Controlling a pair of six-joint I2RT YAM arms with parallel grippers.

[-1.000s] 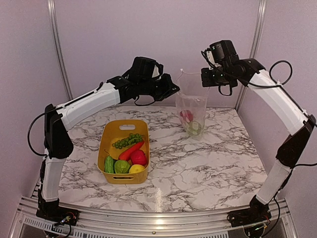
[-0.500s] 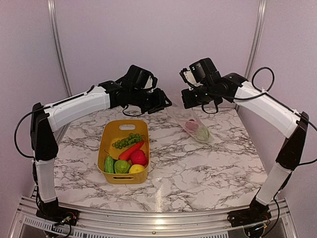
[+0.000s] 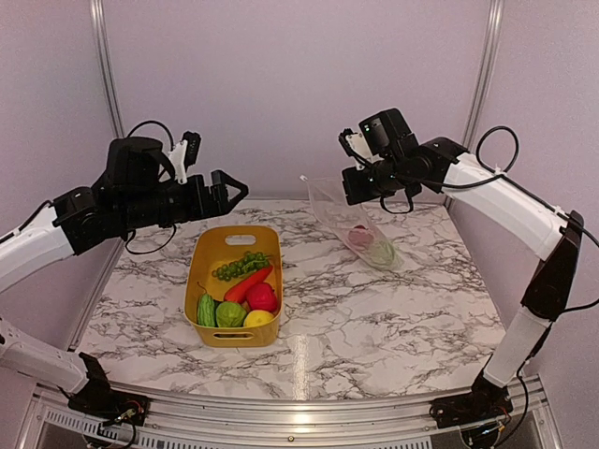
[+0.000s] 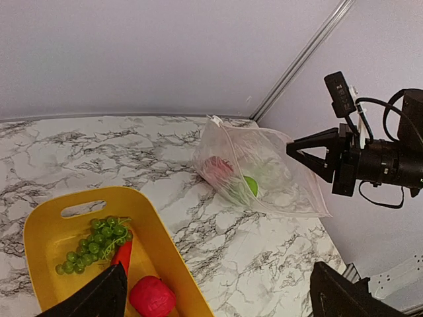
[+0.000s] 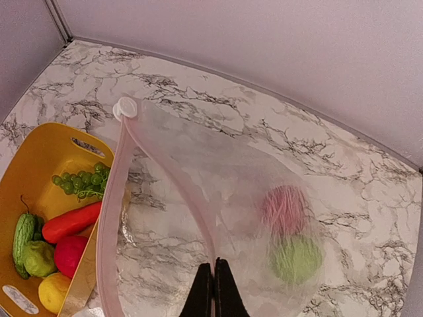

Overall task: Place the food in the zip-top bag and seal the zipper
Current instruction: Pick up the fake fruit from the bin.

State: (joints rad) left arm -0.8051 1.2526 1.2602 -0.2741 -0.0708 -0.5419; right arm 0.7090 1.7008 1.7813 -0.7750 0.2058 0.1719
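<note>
The clear zip-top bag [image 3: 348,223] slants over the far part of the table, its lower end resting on the marble. It holds a pink-red ball [image 5: 284,208] and a green round [image 5: 295,259]. My right gripper [image 5: 213,265] is shut on one zipper [image 5: 177,177] strip; the other strip bows away, so the mouth gapes. My left gripper [image 3: 227,195] hangs open and empty above the yellow bin's [image 3: 197,271] far left, well clear of the bag. The bin holds more food: green grapes [image 3: 241,265], a long red pepper, a red tomato [image 3: 262,297] and a lemon [image 3: 258,318].
The bin's handle end [image 4: 82,208] faces the back wall. Metal frame posts [image 3: 105,84] stand at the rear corners. Bare marble [image 3: 393,318] lies in front of the bag and right of the bin.
My left gripper opened, let go of the bag and drew back left. The right gripper swung left and lower, so the bag went from hanging upright to slanting onto the table.
</note>
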